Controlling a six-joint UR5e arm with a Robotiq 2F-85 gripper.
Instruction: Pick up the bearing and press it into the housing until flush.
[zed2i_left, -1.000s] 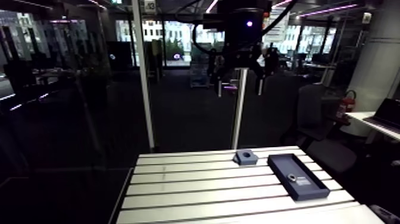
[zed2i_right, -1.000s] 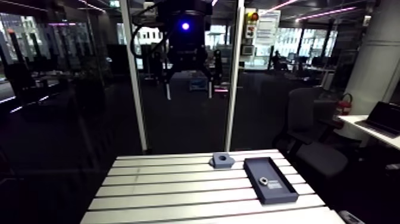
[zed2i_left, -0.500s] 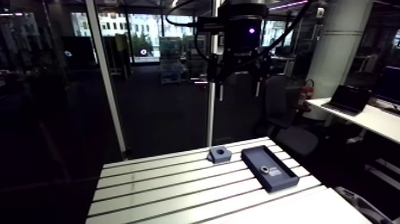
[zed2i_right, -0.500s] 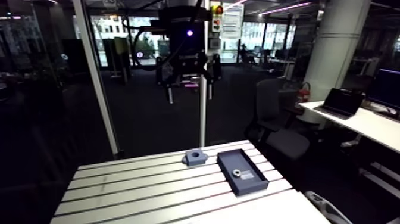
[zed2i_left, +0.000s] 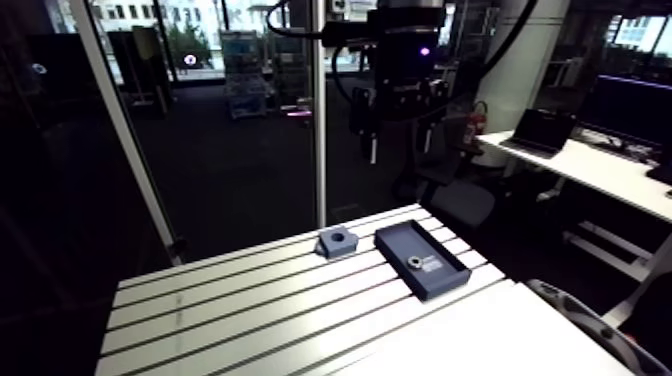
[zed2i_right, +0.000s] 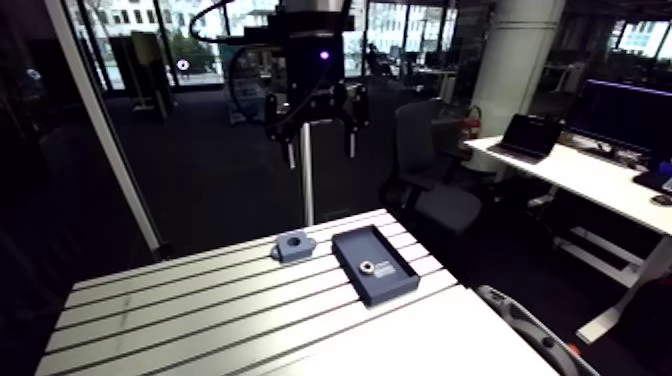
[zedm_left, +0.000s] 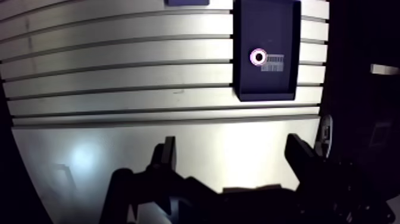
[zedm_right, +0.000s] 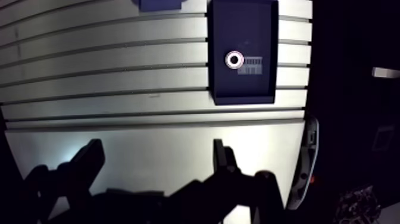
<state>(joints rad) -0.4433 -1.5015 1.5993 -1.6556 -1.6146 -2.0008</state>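
We recorded the jaws spread wide and empty, high above the tabletop (zed2i_left: 250, 310). Beyond them the bearing (zedm_left: 259, 57) lay in its dark tray (zedm_left: 265, 83). Farther on, just beside the tray, stood the housing (zed2i_left: 337, 241). By our judgement, grasping and pressing were both left to do.

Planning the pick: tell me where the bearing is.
Arm view: the small metal ring bearing lies inside the dark rectangular tray beside the grey housing block.

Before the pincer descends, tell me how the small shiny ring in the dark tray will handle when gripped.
The small shiny metal ring bearing looks rigid and probably dense for its size. Its smooth round rim may slip between the open pincer. Lying flat in the dark blue rectangular tray, it seems unlikely to roll unless tipped.
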